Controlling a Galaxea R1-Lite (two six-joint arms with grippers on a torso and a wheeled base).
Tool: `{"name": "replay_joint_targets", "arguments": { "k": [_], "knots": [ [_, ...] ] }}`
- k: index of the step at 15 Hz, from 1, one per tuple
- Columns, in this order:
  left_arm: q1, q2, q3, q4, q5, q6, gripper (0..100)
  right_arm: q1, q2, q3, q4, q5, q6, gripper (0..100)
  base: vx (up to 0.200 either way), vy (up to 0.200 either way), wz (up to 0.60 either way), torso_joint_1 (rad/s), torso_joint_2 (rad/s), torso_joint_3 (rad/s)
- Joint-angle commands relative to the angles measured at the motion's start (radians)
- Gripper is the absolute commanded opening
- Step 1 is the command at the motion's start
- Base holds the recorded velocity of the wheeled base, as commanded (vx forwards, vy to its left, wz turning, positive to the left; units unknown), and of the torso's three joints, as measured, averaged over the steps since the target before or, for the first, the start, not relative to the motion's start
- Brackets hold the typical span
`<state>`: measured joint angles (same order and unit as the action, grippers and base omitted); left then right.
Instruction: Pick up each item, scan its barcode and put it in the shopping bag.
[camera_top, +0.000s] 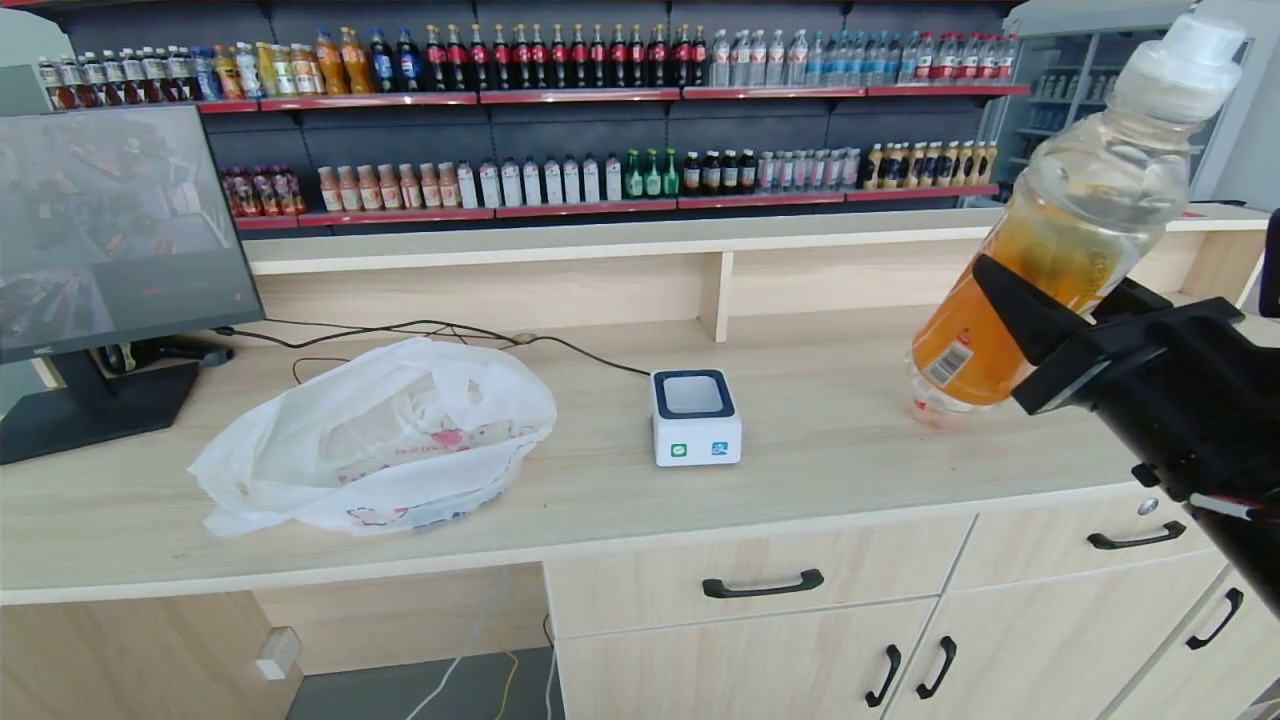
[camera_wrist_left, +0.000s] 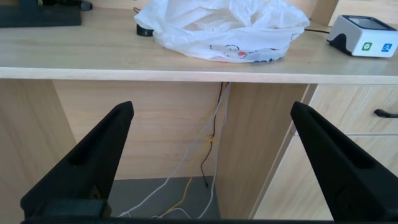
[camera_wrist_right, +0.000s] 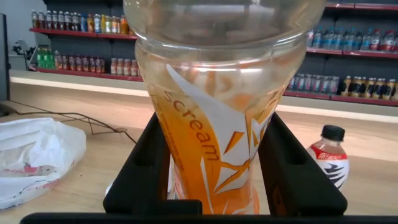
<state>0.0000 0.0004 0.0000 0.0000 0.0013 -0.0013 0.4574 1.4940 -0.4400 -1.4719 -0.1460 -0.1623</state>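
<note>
Screen: a dark monitor (camera_top: 120, 230) stands at the far left of the counter (camera_top: 850, 440), on a black foot.
Shopping bag: a white plastic shopping bag (camera_top: 380, 440) lies slumped on the counter, right of the screen and left of the scanner. It bulges as if filled, but the plastic hides what is inside. A black cable runs along the counter behind it.
Left claw: the left claw (camera_wrist_left: 212, 112) hangs low in front of the counter, level with the open space under the bag. Its two black fingers are spread wide apart with nothing between them. Loose wires (camera_wrist_left: 211, 155) hang in the space behind it.
Scanner: a small white box scanner (camera_top: 696, 417) sits mid-counter with its dark window facing up, just right of the bag and apart from it.
Bottle: a clear plastic bottle (camera_top: 1060, 230) with a white cap is held in the air above the right end of the counter, tilted so the cap points up and to the right. Orange drink fills the lower part; the upper part is clear. Its barcode (camera_top: 948, 362) shows low on the label.
Right claw: the right claw (camera_wrist_right: 214, 124) is clamped on the bottle's lower body, one black finger on each side.
Small bottle: a black-capped small bottle (camera_wrist_right: 328, 158) stands upright on the counter beyond the held one.
Shelves: rows of drink bottles fill the wall shelves (camera_top: 600, 60) behind the counter.
</note>
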Motion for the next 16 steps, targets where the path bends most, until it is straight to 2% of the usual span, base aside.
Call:
{"name": "replay_joint_targets", "arguments": {
  "k": [1, 10, 16],
  "knots": [
    [0.000, 0.000, 0.000, 0.000, 0.000, 0.000, 100, 0.004, 0.086, -0.023, -0.025, 0.002, 0.009, 0, 0.000, 0.000, 0.00, 0.000, 0.00, 0.000],
    [0.000, 0.000, 0.000, 0.000, 0.000, 0.000, 100, 0.004, 0.068, 0.018, -0.062, 0.000, 0.020, 0, 0.000, 0.000, 0.00, 0.000, 0.00, 0.000],
    [0.000, 0.000, 0.000, 0.000, 0.000, 0.000, 100, 0.004, 0.057, 0.046, -0.076, 0.000, 0.018, 0, 0.000, 0.200, 0.00, 0.001, 0.00, 0.003]
  ]
}}
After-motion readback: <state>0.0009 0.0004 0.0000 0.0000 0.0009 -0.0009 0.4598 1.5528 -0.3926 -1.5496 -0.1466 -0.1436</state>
